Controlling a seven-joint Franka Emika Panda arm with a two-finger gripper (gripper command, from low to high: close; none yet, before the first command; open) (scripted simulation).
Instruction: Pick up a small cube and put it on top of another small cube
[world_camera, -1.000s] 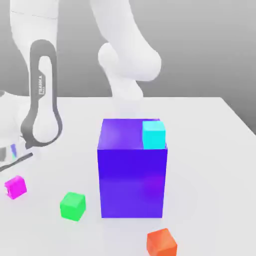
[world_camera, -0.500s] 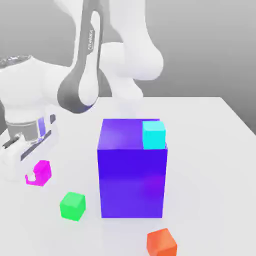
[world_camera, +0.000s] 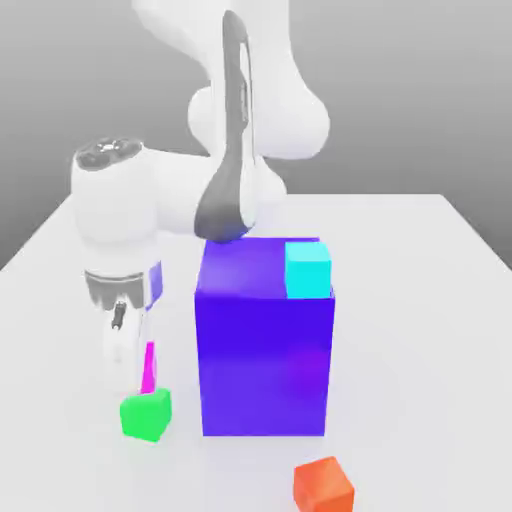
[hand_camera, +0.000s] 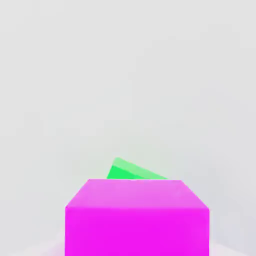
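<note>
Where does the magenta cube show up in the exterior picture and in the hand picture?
Exterior view: magenta cube, a thin strip just above the green cube, toward the view's left.
Hand view: large and close, partly covering the green cube.
Shared landmark: the green cube.

My magenta cube (hand_camera: 137, 230) is cut off by the hand view's edge and partly hides the green cube (hand_camera: 131, 170). The orange cube (world_camera: 323, 487) is cropped in the exterior view.

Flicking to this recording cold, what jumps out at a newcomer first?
Probably the big blue-purple block near the middle of the exterior view, with a cyan cube on top. Next, the magenta cube, large in the hand view, held by the gripper just above the green cube, toward the exterior view's left.
</note>
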